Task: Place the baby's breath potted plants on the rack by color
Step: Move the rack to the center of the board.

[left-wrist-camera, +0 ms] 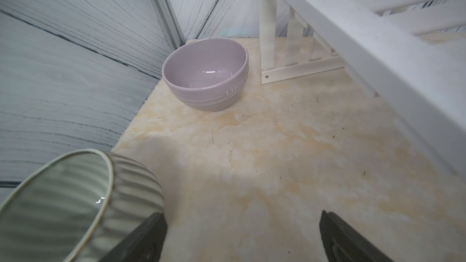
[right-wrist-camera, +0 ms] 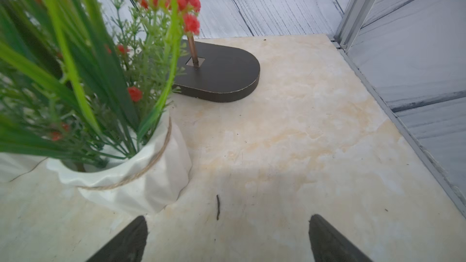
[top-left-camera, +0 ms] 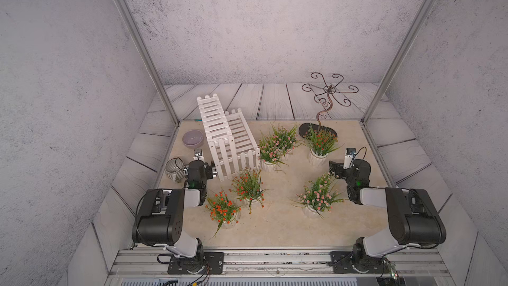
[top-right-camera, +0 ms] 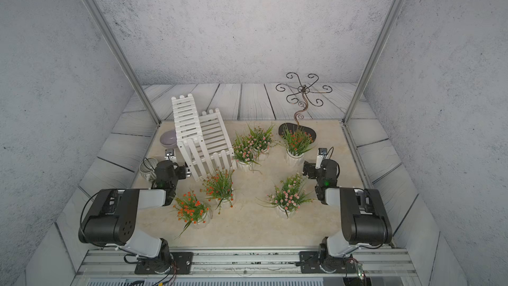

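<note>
The white slatted rack [top-left-camera: 225,136] stands at the back left with both tiers bare. Six baby's breath potted plants sit on the table. Two pink ones [top-left-camera: 270,149] [top-left-camera: 286,137] are beside the rack, and a third pink one [top-left-camera: 319,195] is front right. An orange-red one [top-left-camera: 321,140] stands by the metal stand, with two more [top-left-camera: 248,185] [top-left-camera: 222,209] front left. My left gripper [top-left-camera: 199,166] [left-wrist-camera: 242,235] is open between the grey pot and the rack. My right gripper [top-left-camera: 349,165] [right-wrist-camera: 228,238] is open over bare table, just right of the orange-red plant's pot [right-wrist-camera: 141,180].
A grey ribbed pot [top-left-camera: 173,169] [left-wrist-camera: 63,205] sits against my left gripper's outer finger. A lilac bowl [top-left-camera: 193,138] [left-wrist-camera: 205,74] is in the back left corner. The dark scrolled stand's oval base [top-left-camera: 305,132] [right-wrist-camera: 222,74] lies back right. Enclosure walls border the table.
</note>
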